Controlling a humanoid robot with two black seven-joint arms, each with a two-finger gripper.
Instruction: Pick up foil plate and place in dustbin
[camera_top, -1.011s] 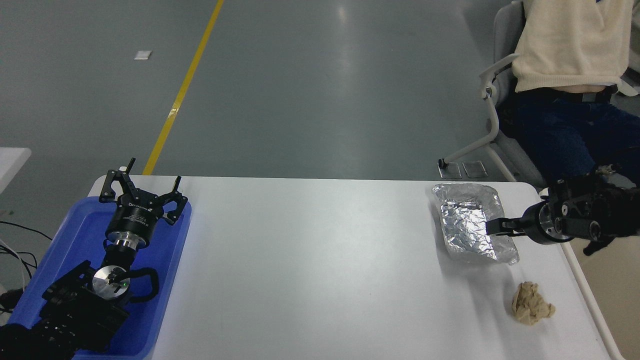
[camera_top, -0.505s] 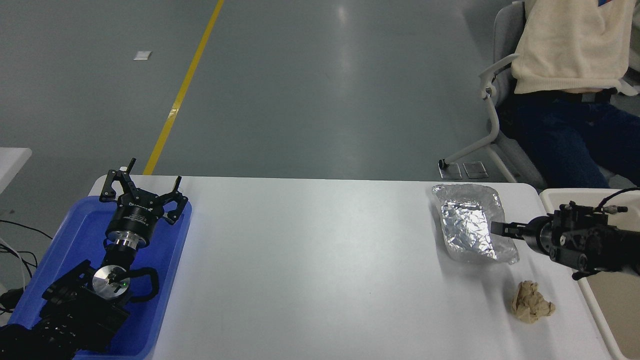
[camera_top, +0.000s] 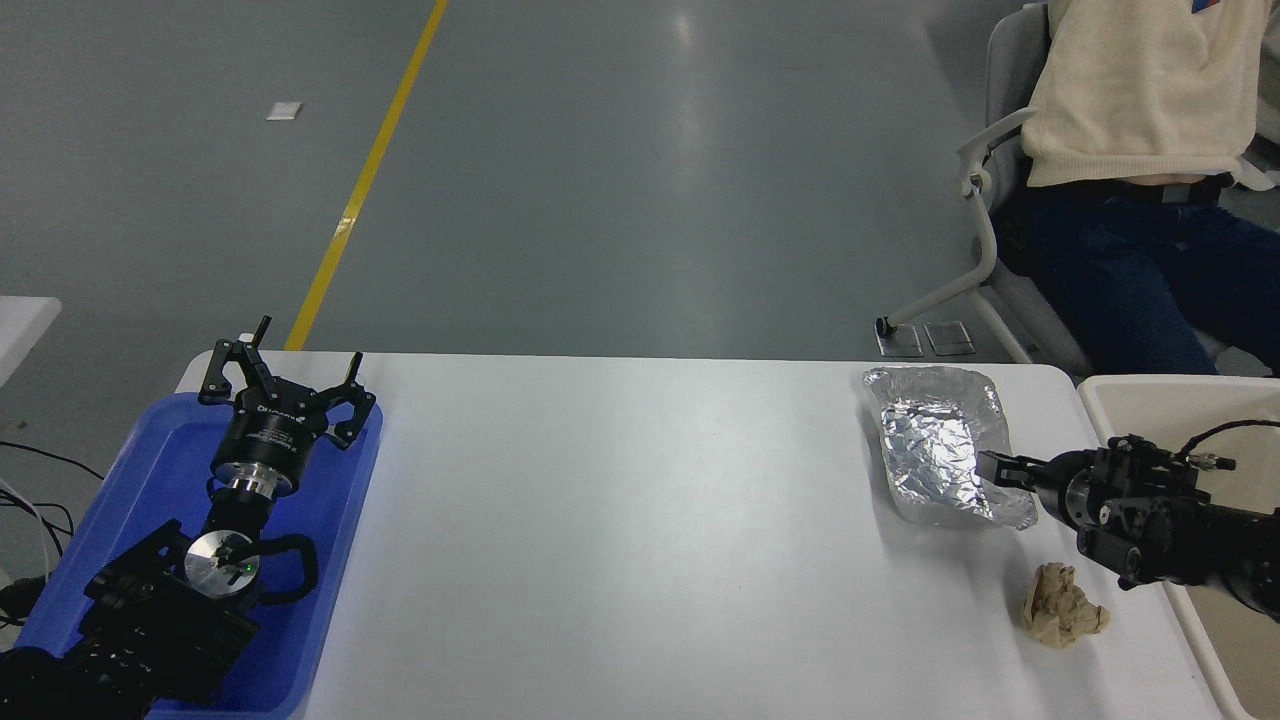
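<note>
The foil plate (camera_top: 938, 445), a crinkled silver tray, lies flat on the white table at the far right. My right gripper (camera_top: 1000, 468) comes in from the right edge, low over the table, with its tip at the plate's right rim. It shows as one narrow dark bar, so its state is unclear. The cream dustbin (camera_top: 1180, 384) stands just off the table's right edge, partly hidden behind my right arm. My left gripper (camera_top: 280, 375) is open and empty, parked over the blue tray at the lower left.
A crumpled tan paper ball (camera_top: 1064, 606) lies near the table's right front, close below my right arm. The blue tray (camera_top: 150, 470) sits at the table's left edge. A seated person on a chair (camera_top: 985, 200) is at the top right.
My right arm has dropped lower and swung toward the near side, uncovering more of the dustbin. Its tip stays at the plate's right rim. The plate has not moved.
</note>
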